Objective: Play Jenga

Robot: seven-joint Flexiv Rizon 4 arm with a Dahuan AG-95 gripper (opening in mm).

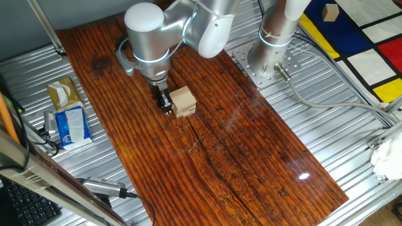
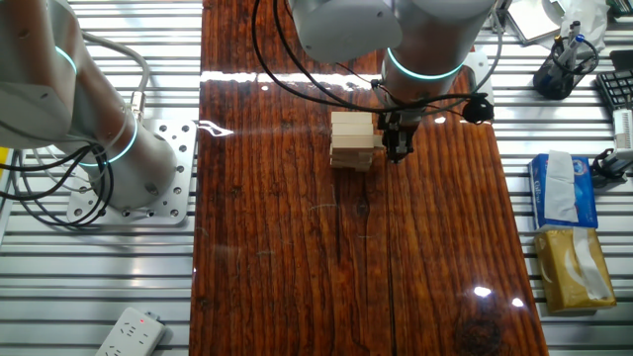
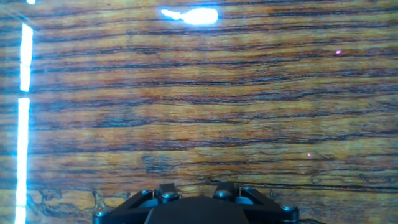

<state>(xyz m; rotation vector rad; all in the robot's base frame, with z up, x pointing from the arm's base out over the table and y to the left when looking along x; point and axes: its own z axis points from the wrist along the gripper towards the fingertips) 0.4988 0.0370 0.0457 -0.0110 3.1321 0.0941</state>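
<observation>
The Jenga stack (image 1: pixel 183 102) is a small pile of pale wooden blocks in a few crosswise layers, standing on the dark wooden board (image 1: pixel 239 144). It also shows in the other fixed view (image 2: pixel 351 140). My gripper (image 1: pixel 165 104) points down right beside the stack, its dark fingers low against the stack's side, and in the other fixed view (image 2: pixel 398 146) it is on the stack's right. The fingers are partly open with the jutting end of a block from the stack between them. The hand view shows only bare board grain (image 3: pixel 199 112) and the finger bases; the stack is out of that view.
A separate tan cube (image 1: pixel 330 11) lies on the coloured mat at the far right. Tissue packs (image 1: pixel 70 125) (image 2: pixel 559 188) lie off the board. A second arm's base (image 1: pixel 270 56) (image 2: pixel 129 168) is bolted beside the board. A power strip (image 2: pixel 129 331) lies near the corner.
</observation>
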